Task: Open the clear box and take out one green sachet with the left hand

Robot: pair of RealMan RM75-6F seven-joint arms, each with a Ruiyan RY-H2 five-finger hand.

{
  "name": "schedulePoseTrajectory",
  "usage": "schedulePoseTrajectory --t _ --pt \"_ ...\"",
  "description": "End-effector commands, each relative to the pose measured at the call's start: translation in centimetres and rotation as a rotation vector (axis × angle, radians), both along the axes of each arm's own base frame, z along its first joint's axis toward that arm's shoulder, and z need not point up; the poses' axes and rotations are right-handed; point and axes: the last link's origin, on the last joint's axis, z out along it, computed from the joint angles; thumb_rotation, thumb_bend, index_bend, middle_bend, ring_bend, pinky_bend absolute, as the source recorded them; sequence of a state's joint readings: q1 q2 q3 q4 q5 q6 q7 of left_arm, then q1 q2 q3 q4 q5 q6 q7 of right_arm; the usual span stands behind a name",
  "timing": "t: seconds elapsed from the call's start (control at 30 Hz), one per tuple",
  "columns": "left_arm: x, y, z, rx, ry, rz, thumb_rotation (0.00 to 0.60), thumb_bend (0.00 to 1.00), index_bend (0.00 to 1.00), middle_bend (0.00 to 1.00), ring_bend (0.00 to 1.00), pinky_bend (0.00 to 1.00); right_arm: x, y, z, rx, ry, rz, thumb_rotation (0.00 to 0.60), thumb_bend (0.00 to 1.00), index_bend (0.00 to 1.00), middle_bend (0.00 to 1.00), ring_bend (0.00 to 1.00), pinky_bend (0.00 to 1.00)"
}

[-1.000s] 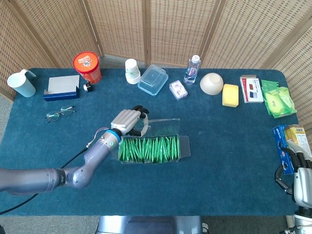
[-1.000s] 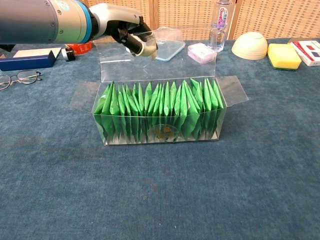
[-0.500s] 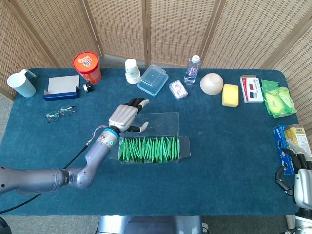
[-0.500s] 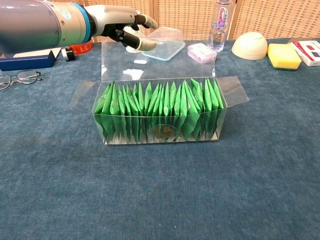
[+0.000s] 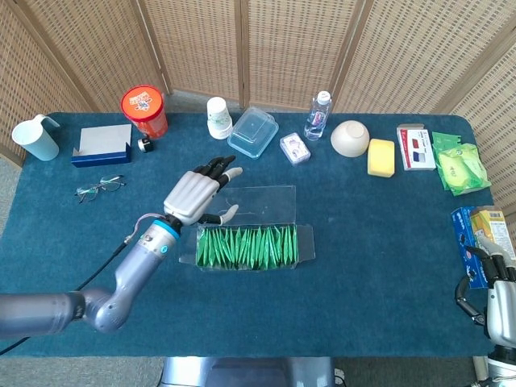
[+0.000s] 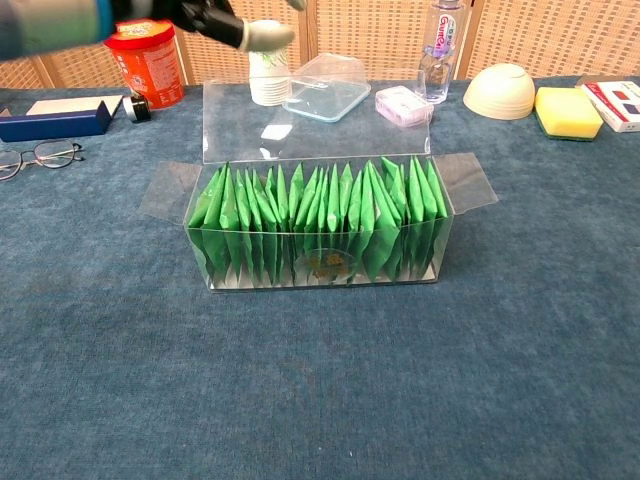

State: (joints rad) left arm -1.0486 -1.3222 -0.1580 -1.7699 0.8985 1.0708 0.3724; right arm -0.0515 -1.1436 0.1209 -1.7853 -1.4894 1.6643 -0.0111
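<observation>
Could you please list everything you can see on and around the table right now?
clear box: 1, transparent, table centre, lid open
green sachets: many, upright in box
table: 1, blue cloth
mug: 1, pale blue, far left
card holder: 1, navy and white
glasses: 1, near the holder
tub: 1, orange-red
paper cups: stack, white
plastic container: 1, clear
small case: 1, pale
water bottle: 1, clear
bowl: 1, cream
sponge: 1, yellow
card pack: 1, white
green packets: far right
boxes: right edge
left hand: open, above the lid
right hand: lower right, idle
</observation>
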Motion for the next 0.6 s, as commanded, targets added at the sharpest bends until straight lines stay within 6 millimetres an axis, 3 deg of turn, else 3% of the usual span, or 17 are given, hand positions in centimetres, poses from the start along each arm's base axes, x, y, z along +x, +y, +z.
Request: schedulePoseTrajectory --t 0.03,0.1,0.23,0.27,0.6 --pt "-1.3 -2.1 2.8 -0.017 -0.051 -0.073 0.266 0.37 0.15 0.02 0.0 0.22 0.0 -0.2 -0.2 0.007 0.0 0.002 0.427 0.66 0.24 0.17 0.15 0.22" --pt "-1.5 -2.5 3.4 -0.029 -0.051 -0.112 0.317 0.37 0.17 0.02 0.0 0.22 0.1 -0.3 -0.3 0.008 -0.001 0.004 0.427 0.66 0.24 0.17 0.15 0.22" --pt "-1.9 -2.8 3.9 -0.053 -0.02 -0.176 0.551 0.37 0.23 0.03 0.0 0.21 0.0 -0.4 -0.4 0.01 -0.002 0.004 0.425 0.66 0.24 0.17 0.15 0.22" --pt "-1.8 -2.8 3.8 -0.06 -0.014 -0.186 0.58 0.37 0.25 0.03 0.0 0.2 0.0 -0.4 -0.4 0.009 -0.002 0.002 0.426 0.66 0.24 0.17 0.15 0.22" --pt "0.8 -2.6 1.6 -0.104 0.107 -0.331 0.6 0.37 0.3 0.03 0.0 0.19 -0.5 0.1 -0.3 -0.001 -0.008 -0.012 0.425 0.66 0.23 0.17 0.15 0.22"
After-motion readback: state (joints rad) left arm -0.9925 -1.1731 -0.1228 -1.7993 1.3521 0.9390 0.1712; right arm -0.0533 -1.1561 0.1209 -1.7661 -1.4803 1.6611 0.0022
